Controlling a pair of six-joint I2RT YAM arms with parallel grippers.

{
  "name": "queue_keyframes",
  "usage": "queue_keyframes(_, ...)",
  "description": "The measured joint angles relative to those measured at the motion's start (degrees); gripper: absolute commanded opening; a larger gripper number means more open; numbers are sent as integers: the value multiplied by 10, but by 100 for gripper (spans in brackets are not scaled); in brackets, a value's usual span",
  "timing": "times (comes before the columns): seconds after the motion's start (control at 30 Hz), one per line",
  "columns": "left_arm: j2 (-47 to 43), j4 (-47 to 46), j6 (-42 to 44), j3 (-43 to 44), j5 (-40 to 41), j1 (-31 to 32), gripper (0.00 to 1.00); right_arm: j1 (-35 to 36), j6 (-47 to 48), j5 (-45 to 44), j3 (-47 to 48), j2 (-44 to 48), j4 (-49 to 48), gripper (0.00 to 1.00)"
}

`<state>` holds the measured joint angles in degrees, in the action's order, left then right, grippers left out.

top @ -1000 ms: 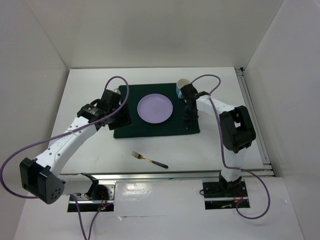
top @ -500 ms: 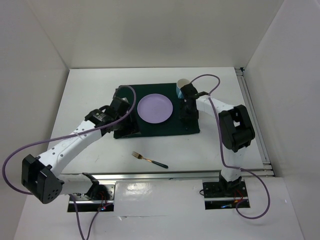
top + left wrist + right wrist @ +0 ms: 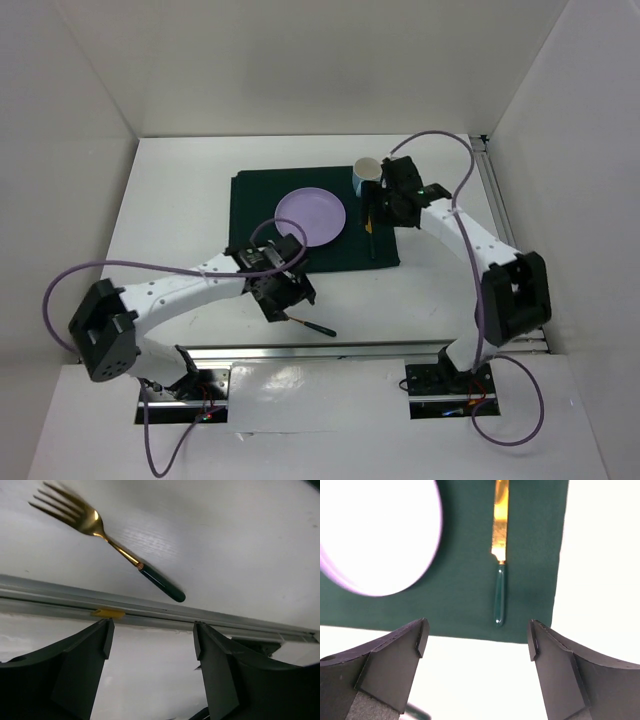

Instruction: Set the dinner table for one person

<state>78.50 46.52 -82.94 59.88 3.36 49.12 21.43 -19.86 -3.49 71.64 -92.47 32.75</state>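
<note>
- Top view: your right tool has let go of the knife and backed off toward the cup. A second ago it was right down on it. The knife now lies on the green mat, just right of the purple plate, so that piece looks done. Your left tool swung from the mat's left edge down over the fork, near the front of the white surface.
- Left wrist: jaws apart, nothing between them. The fork lies flat just ahead, beside the front rail. Probably your next pick.
- Right wrist: jaws wide apart and empty, knife clear of both fingers.
</note>
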Motion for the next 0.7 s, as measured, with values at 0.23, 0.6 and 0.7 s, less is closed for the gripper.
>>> queue_keyframes(0.23, 169, 31, -152, 52, -3, 54, 79, -16, 0, 22, -17, 112, 8, 93)
queue_keyframes(0.6, 206, 5, -226, 51, -19, 63, 75, -49, 23, 49, -19, 146, 41, 93)
queue_keyframes(0.7, 223, 0, -239, 52, -18, 74, 75, -51, 30, 55, -19, 150, 43, 93)
